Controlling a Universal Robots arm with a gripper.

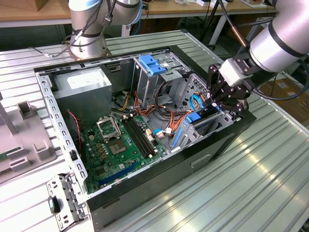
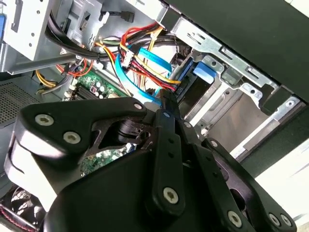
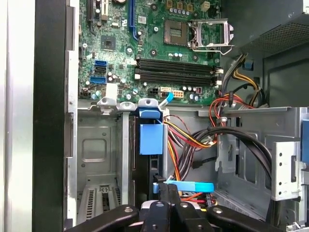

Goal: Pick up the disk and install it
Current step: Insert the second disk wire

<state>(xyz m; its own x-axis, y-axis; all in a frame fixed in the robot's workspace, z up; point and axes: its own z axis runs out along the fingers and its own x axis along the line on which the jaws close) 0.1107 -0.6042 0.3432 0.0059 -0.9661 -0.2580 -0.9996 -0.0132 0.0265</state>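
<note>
Ribbed metal table [image 1: 270,159] under open computer case [image 1: 159,193], grey fixture [image 1: 24,140].

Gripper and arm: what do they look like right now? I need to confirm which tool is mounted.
The gripper is black, built of jointed linkage bars with silver screw heads, mounted on a light grey wrist block. The arm is a silver-grey tube with a black band, and black cables run along it.

The silver, grey-jointed robot arm [image 1: 282,41] reaches in from the exterior view's right, wrist angled downward. Its black metal linkage gripper [image 1: 227,99] hangs low (finger links drawn close together in both wrist views [image 2: 166,145] [image 3: 169,212]).
</note>
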